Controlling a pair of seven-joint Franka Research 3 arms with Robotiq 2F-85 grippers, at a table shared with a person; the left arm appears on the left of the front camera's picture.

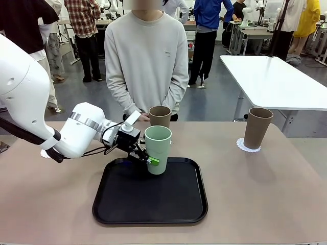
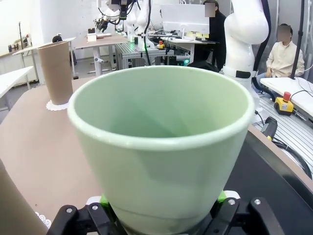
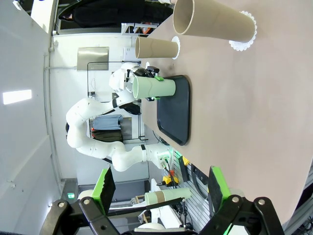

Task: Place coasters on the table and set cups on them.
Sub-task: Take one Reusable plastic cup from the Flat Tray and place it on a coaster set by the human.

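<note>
With our left end effector [image 1: 148, 157] clamped on the mint cup [image 1: 157, 148], we should lift straight up, clearing the tray [image 1: 117, 204] toward the coaster [image 1: 46, 153] at nine o'clock.

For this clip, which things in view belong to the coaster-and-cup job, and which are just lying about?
Part of the job:
- mint cup, gripped by the left hand
- two brown cups, each on a coaster
- spare coaster at the table's left edge
- beige table

Lying about:
- black tray
- white table behind
</note>
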